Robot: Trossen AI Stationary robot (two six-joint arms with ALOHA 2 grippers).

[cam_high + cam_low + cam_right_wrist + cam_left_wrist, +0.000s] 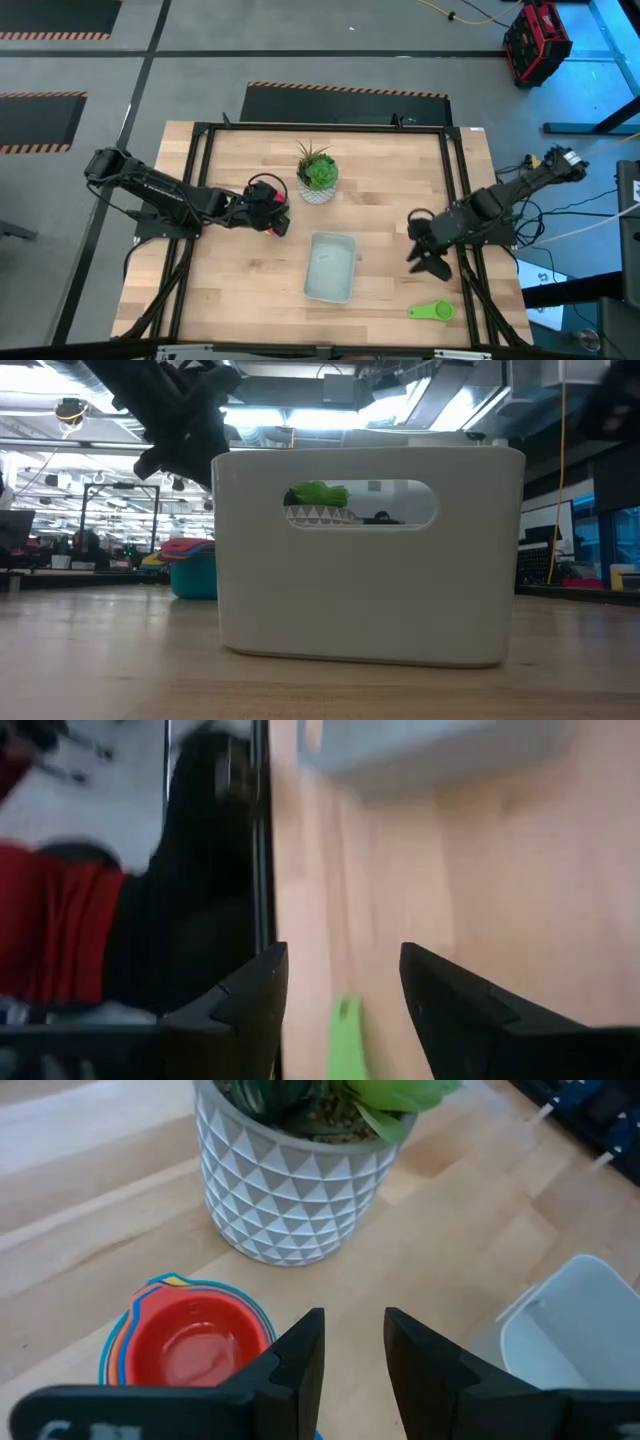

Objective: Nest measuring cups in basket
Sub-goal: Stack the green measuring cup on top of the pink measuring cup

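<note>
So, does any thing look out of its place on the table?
Yes: one green measuring cup lies alone near the table's front right corner, apart from the stacked cups beside the plant pot. The basket looks empty.

1. We see a pale, smooth wooden worktop.
2. The basket looks like matt plastic.
3. The nested measuring cups are glossy plastic.
4. The plant pot has a faceted matt surface.

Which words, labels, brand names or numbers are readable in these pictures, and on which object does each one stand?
None can be read.
The basket, the white pot and the stacked measuring cups show no print.
Pale marks on the left gripper's body in the left wrist view are cut off and illegible.
</note>
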